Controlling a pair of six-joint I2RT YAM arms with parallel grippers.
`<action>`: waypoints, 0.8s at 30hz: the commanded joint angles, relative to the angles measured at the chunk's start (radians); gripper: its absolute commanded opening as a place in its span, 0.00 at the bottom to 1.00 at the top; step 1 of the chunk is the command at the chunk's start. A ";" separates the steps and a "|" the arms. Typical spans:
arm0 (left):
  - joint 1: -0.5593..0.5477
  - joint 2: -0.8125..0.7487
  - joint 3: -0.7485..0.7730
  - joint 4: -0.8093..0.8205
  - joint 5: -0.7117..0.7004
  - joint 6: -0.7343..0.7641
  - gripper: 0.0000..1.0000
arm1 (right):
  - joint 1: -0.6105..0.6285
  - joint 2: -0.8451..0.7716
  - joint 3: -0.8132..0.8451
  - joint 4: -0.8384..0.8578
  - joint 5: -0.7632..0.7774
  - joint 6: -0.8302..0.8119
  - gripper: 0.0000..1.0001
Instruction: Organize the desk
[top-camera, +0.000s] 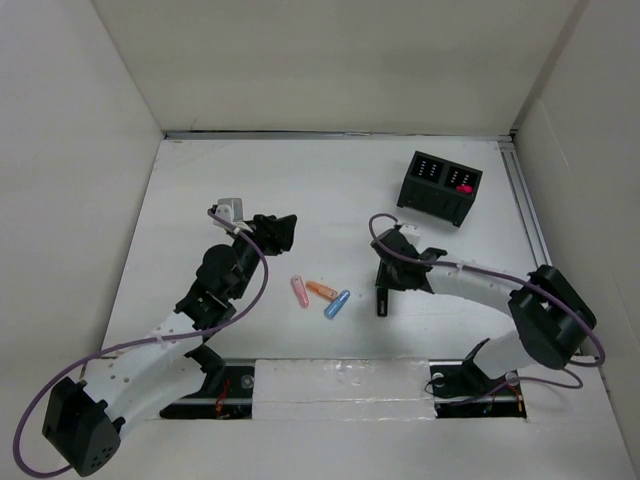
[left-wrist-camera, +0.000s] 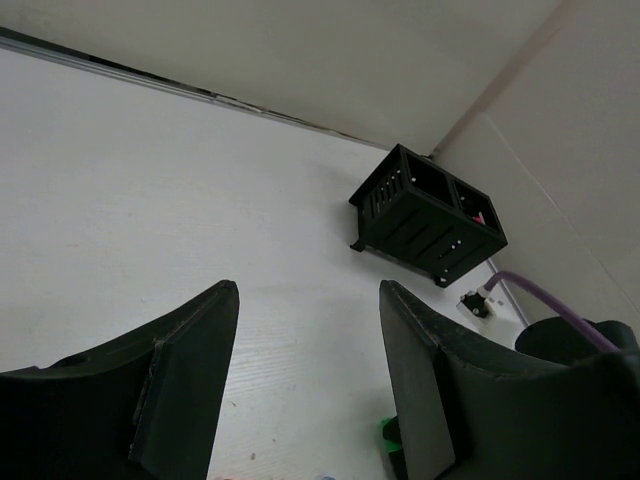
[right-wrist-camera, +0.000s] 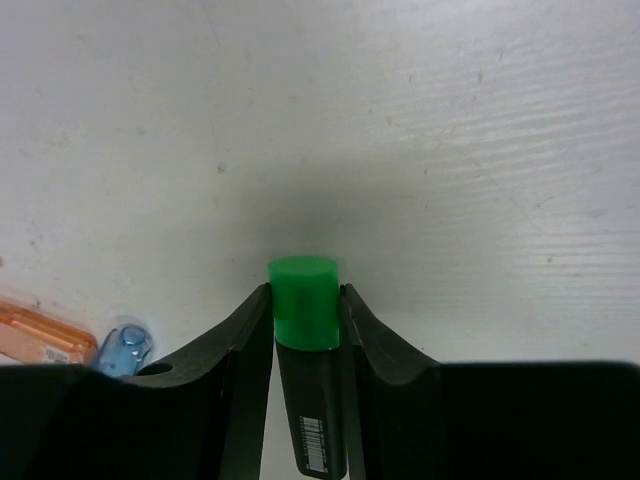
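Right claw (right-wrist-camera: 305, 308): clamped on green-capped marker (right-wrist-camera: 303, 285). Left claw (left-wrist-camera: 308, 290): wide, empty. Unsorted: three coloured pens (top-camera: 322, 290), seven o'clock of black box (top-camera: 440, 187).

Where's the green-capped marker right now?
The green-capped marker lies on the desk centre-right in the top view, pinched between the right gripper fingers, just right of the blue marker.

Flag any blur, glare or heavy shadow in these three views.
Top external: evenly lit, sharp, only faint shadows. Left wrist: fingers dark and slightly soft, black box crisp. Right wrist: green-capped marker throws a dim shadow on the desk; no glare.
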 joint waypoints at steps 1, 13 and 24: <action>0.008 -0.015 -0.005 0.035 -0.002 0.002 0.54 | -0.011 -0.087 0.100 -0.035 0.115 -0.081 0.12; 0.008 0.015 -0.001 0.042 0.030 -0.002 0.54 | -0.506 -0.138 0.361 0.344 0.390 -0.337 0.14; 0.008 -0.006 -0.001 0.038 0.040 -0.002 0.54 | -0.710 0.170 0.688 0.502 0.484 -0.495 0.15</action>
